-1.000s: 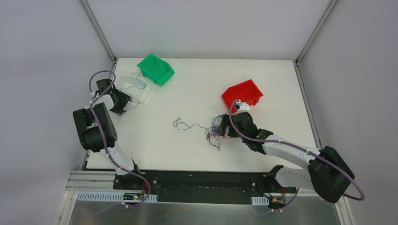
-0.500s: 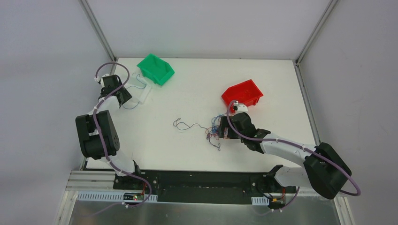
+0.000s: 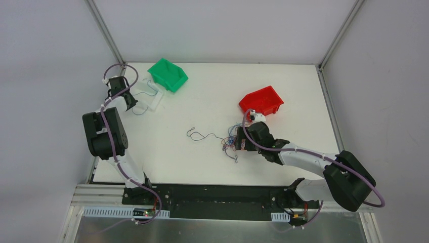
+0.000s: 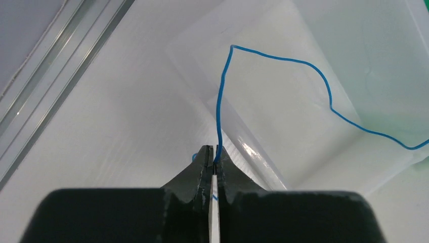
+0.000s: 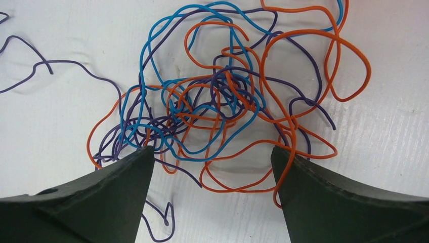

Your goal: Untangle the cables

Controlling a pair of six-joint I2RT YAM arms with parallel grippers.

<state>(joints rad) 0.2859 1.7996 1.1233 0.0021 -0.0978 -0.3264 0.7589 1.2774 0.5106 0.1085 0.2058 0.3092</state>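
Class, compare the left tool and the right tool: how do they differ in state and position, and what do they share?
The left tool is pinched shut on one blue cable; the right tool stands wide open, holding nothing. The left tool is at the white tray; the right tool straddles the multicoloured tangle. Both have dark fingers.

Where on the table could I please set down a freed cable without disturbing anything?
Bare table lies between the green bin and the red bin, and near-left, between the left arm and the loose dark cable. It is crowded around the tangle, which the open right gripper straddles, and by the white tray at far left.
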